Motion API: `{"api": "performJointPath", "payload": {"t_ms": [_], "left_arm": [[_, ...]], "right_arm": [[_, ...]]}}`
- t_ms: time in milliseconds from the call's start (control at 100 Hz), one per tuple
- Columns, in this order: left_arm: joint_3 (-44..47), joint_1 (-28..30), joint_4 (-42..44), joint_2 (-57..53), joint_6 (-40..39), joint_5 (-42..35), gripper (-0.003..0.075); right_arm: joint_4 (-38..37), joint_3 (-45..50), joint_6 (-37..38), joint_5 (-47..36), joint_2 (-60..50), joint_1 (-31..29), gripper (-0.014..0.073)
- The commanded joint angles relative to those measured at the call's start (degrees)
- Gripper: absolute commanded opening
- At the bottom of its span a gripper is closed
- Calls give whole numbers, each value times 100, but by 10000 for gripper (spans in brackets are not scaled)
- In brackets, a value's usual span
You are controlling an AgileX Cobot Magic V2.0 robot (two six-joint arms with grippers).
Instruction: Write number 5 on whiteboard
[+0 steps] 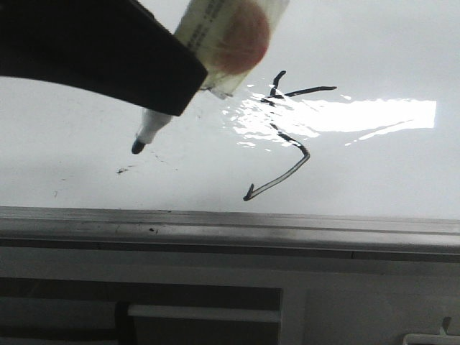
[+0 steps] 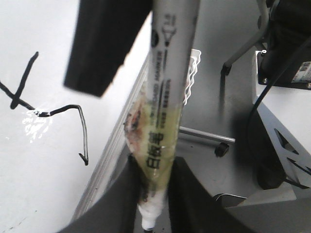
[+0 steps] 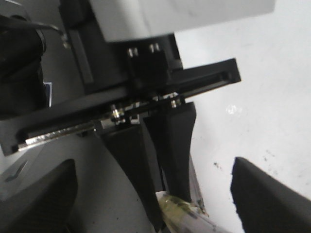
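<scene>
The number 5 (image 1: 305,151) is drawn in thin black strokes on the glossy whiteboard (image 1: 359,180), partly under glare. It also shows in the left wrist view (image 2: 83,131). My left gripper (image 2: 155,167) is shut on a white marker (image 2: 167,82) near its tip; in the front view it is the black shape (image 1: 108,57) at upper left. The marker tip (image 1: 138,146) points down at the board, left of the 5; contact cannot be told. My right gripper (image 3: 155,213) is open, its fingers either side of the marker's yellowish taped barrel (image 3: 182,211) without touching it.
The board's grey metal frame edge (image 1: 230,223) runs along the front. Small dark smudges (image 1: 122,171) lie left of the 5. Beyond the board edge are a floor with a chair base (image 2: 206,136) and black equipment (image 2: 286,39).
</scene>
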Motion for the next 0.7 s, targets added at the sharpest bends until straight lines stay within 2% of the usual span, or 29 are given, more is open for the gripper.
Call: {"api": "performJointPath", "payload": {"t_ms": [0,80,150,250,330,400,530,690], "left_arm": [[-108,11,-271,-57,-100,-208,-20],[8,11,-284,-57,-298,-451,-20],[185,11,-355,-57,-616,-967,-20],[513,11,-814,-57,-1234,-2177,-20],[742,11,-1272,-45,-1285,-2987,-20],[821,11,-1515,54,-1285,-3429,-20],[802,-14,-2315,375,-1285,-3733,-20],[761,-23,-2808,825,-1285,-4046,-20]], "right_arm": [[99,-209,-42,-621,-373,-110,614],[99,-209,-42,-859,-665,-296,570],[99,-209,-42,-930,-932,-516,475],[99,-209,-31,-761,-1295,-875,203],[99,-209,-31,-461,-1482,-1158,-69],[99,-198,-4,-182,-1564,-1357,-62],[99,-198,172,212,-1576,-1571,-62],[110,-198,384,207,-1576,-1582,-62]]}}
